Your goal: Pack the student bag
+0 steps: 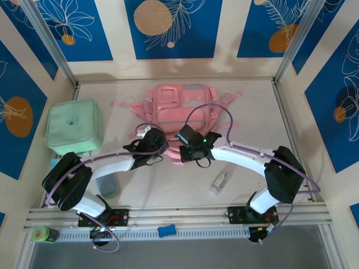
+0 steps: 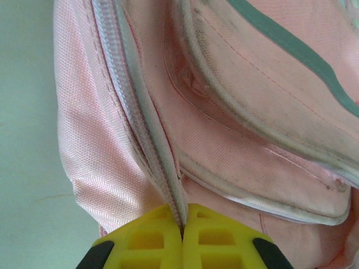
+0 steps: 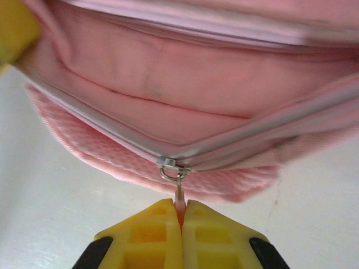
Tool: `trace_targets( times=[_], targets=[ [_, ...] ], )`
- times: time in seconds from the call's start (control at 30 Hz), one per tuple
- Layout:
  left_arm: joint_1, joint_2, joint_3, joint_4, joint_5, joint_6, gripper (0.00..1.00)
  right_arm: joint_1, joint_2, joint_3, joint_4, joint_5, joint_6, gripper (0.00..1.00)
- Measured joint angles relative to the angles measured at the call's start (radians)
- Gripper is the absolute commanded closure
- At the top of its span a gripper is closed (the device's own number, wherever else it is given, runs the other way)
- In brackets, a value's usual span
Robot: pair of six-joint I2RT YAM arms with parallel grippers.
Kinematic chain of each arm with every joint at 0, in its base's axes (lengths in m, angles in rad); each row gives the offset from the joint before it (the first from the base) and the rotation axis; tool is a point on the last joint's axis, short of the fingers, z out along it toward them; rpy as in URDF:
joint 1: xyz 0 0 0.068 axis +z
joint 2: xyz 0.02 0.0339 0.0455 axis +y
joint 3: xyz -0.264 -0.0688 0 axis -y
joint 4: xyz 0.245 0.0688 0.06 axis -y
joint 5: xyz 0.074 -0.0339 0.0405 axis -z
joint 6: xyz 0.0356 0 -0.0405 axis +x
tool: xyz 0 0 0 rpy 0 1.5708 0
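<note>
Lying flat on the table (image 1: 255, 120), the student bag (image 1: 179, 109) occupies the middle of the surface. Its front pockets face up and its pink straps are spread to either side. Both arms converge on the bag's near edge.

The left gripper (image 2: 182, 225) meets the bag at the near left part of that edge. Its yellow fingers (image 2: 147, 238) are pressed fully together, and the end of the zip tape (image 2: 140, 131) with a fold of pink fabric is pinched between them. From this clamp the pale zip tape runs up and away along the bag's side seam. A piped front pocket (image 2: 263, 101) lies to the right of the tape.

The right gripper (image 3: 179, 212) meets the bag just to the right of the left gripper. Its jaws are likewise closed, and they clamp the pink zip pull (image 3: 179, 200). The pull hangs from the metal slider (image 3: 168, 164) at the bag's lower edge. Above the slider the zip stands parted, exposing the pink lining (image 3: 185, 84) of the compartment.

A mint-green soft case (image 1: 74, 128) lies well to the left of the bag, apart from it. A small pale packet (image 1: 221, 182) rests on the table nearer than the bag and to its right, beside the right arm. A teal object (image 1: 106, 186) lies nearer than the bag and to its left, partly under the left arm. What it is cannot be told.
</note>
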Motion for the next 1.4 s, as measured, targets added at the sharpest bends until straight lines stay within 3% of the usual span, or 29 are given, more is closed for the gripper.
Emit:
trace_targets(
  times=[0.2, 0.37, 0.53, 0.63, 0.73, 0.87, 1.0, 1.07, 1.23, 1.4],
  targets=[
    [0.117, -0.095, 0.000, -0.091, 0.060, 0.106, 1.00, -0.072, -0.074, -0.053, -0.007, 0.000, -0.013, 1.00],
    [0.268, -0.122, -0.001, -0.126, 0.164, 0.199, 1.00, -0.135, -0.081, -0.058, -0.017, -0.005, -0.042, 1.00],
    [0.375, -0.110, 0.022, -0.169, 0.266, 0.299, 1.00, -0.123, -0.080, -0.063, -0.004, -0.033, -0.053, 1.00],
    [0.412, -0.035, 0.117, -0.237, 0.285, 0.367, 1.00, -0.101, -0.058, -0.062, 0.017, -0.070, -0.052, 1.00],
    [0.443, 0.007, 0.162, -0.234, 0.324, 0.438, 0.70, -0.073, -0.008, -0.027, 0.018, -0.085, -0.044, 1.00],
    [0.412, -0.075, 0.138, -0.234, 0.303, 0.450, 0.52, -0.052, 0.013, -0.009, 0.018, -0.084, -0.026, 1.00],
    [0.334, -0.244, 0.000, -0.180, 0.292, 0.351, 0.41, -0.051, 0.016, -0.009, 0.017, -0.087, -0.011, 1.00],
    [0.254, -0.265, -0.029, -0.180, 0.263, 0.278, 0.37, -0.051, 0.016, -0.009, 0.018, -0.087, -0.007, 1.00],
    [0.052, -0.259, -0.101, -0.088, 0.176, 0.069, 0.31, -0.050, 0.019, -0.010, 0.019, -0.086, 0.001, 1.00],
    [-0.068, -0.144, -0.083, -0.007, 0.073, -0.100, 0.30, -0.050, 0.019, -0.019, 0.033, -0.087, 0.000, 1.00]
  ],
)
